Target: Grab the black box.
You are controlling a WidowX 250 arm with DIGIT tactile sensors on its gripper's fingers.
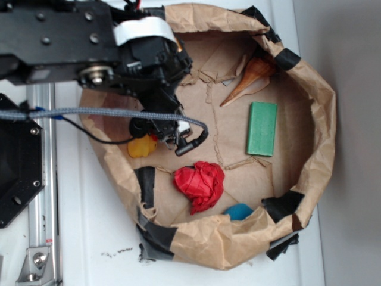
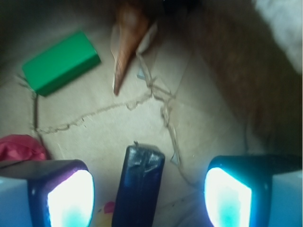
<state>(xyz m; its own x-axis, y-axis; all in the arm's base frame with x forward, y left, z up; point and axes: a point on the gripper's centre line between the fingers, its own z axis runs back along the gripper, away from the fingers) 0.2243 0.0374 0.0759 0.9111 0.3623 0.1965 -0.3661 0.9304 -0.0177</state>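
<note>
Wrist view, looking down past the pincer: its two fingers stand wide apart at the bottom corners, pads glowing pale, and nothing is held. Directly between them, nearest the camera, sits the black box, a dark glossy oblong seen end-on, lined up with the gap but with clear space to each finger, so neither pad touches it. The reach and alignment look done; what seems left is the last descent, the closing squeeze and the lift. Just to the left of the pincer a red crumpled cloth shows at the frame edge. Farther ahead, across bare creased brown paper, lies an orange-brown cone, and ahead to the left a green rectangular block. In the exterior view the black arm hangs over the left part of a brown paper basin resting on a white surface; the arm hides the box there. A yellow duck sits right beside the pincer, and a blue object lies farther off, near the rim.
</note>
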